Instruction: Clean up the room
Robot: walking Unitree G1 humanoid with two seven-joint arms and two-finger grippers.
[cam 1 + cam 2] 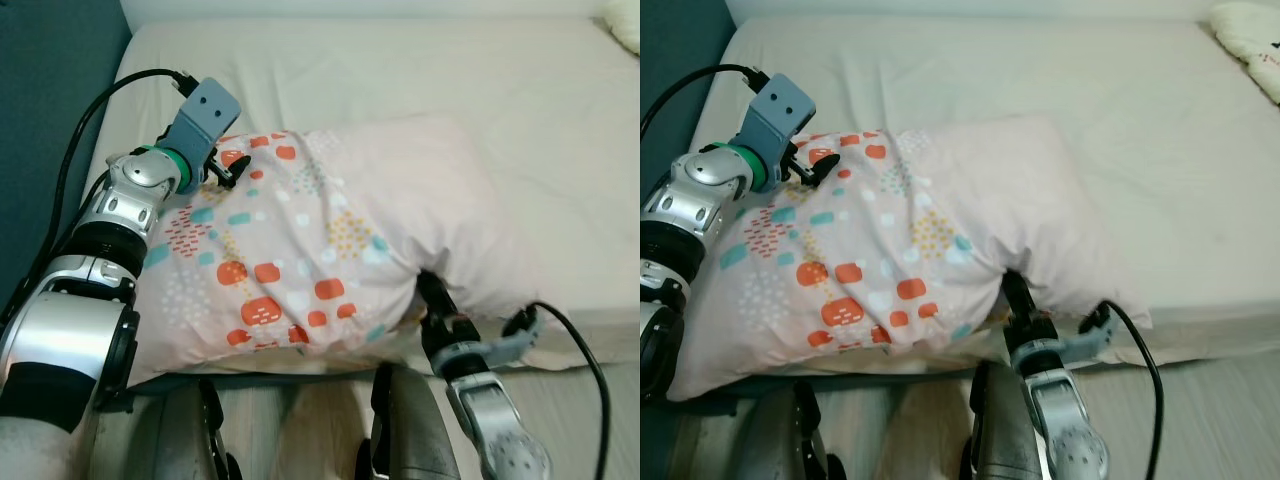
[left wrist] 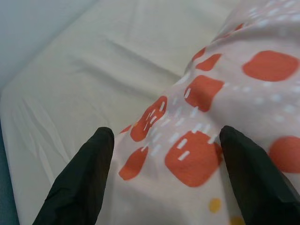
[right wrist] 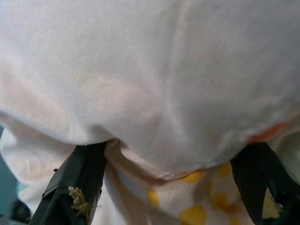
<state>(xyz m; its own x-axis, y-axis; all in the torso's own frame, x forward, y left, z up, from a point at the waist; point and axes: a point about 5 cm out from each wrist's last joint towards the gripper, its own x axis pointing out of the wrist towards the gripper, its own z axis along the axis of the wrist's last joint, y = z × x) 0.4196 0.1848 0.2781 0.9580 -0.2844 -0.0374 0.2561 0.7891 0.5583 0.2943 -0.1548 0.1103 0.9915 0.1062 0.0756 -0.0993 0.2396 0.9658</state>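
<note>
Two silver arms reach onto a soft patterned pillow (image 1: 320,245) lying at the near edge of a cream-sheeted bed (image 1: 480,90). The left gripper (image 2: 164,154), fingers spread wide, hovers above the pillow's far-left corner. The right gripper (image 3: 164,187), fingers also apart, pushes into its near fold.

Matt printed cloth pillow (image 1: 300,250)

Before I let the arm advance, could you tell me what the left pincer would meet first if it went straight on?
Most likely the patterned pillow: the left pincer is open with its fingers above the fabric, apparently not touching it yet.
</note>
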